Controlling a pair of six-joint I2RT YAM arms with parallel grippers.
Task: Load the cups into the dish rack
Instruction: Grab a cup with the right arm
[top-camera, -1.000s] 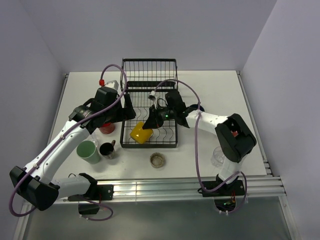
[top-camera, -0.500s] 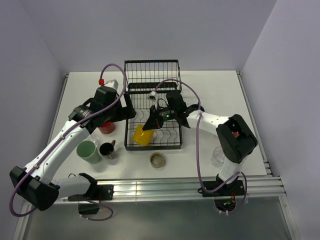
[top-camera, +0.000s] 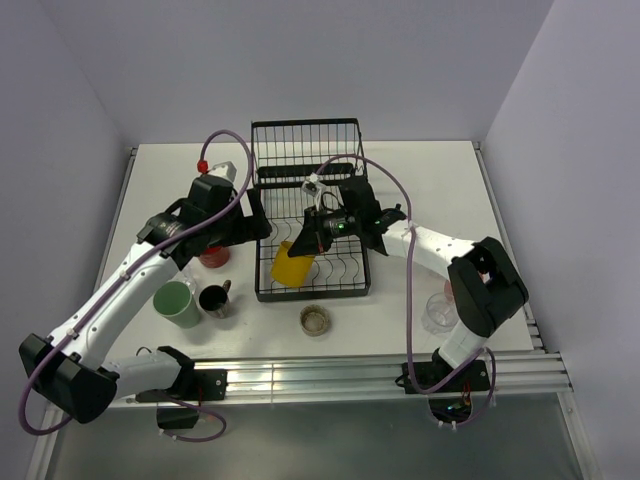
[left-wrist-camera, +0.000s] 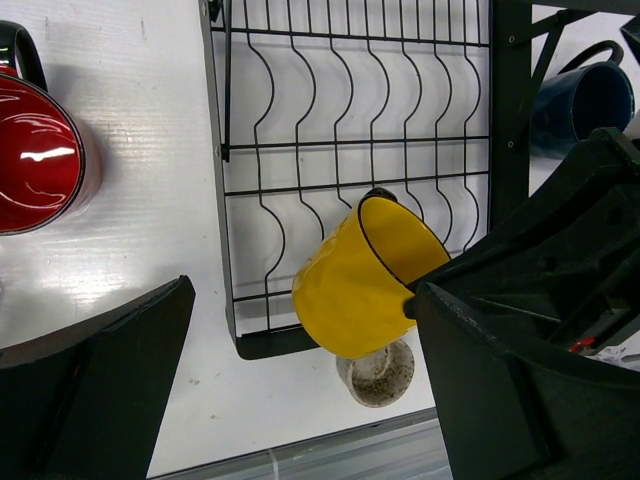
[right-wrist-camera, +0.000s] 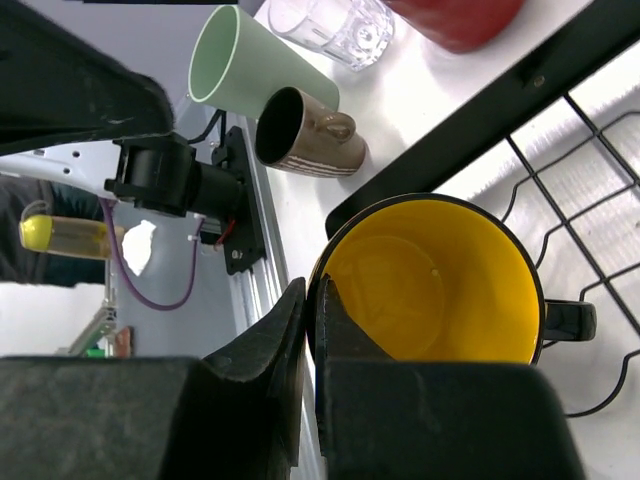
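A yellow mug (top-camera: 291, 266) hangs tilted over the near left corner of the black wire dish rack (top-camera: 300, 135). My right gripper (top-camera: 310, 246) is shut on its rim. In the right wrist view the fingers (right-wrist-camera: 300, 330) pinch the rim of the yellow mug (right-wrist-camera: 430, 290), one inside and one outside. My left gripper (top-camera: 260, 226) stands open at the rack's left edge, holding nothing. From the left wrist, the yellow mug (left-wrist-camera: 365, 280) shows below my wide-open left gripper (left-wrist-camera: 300, 300). A navy mug (left-wrist-camera: 580, 105) lies to the right of the dish rack (left-wrist-camera: 225, 150).
Left of the rack stand a red mug (top-camera: 213, 257), a green tumbler (top-camera: 176, 304) and a dark brown mug (top-camera: 214, 299). A low brownish glass (top-camera: 315, 320) sits in front of the rack. A clear glass (top-camera: 437, 312) stands by the right arm's base.
My right gripper has shut on the yellow mug's rim and pulled it up and to the right. The rack has slid a little to the right. The left arm has hardly moved.
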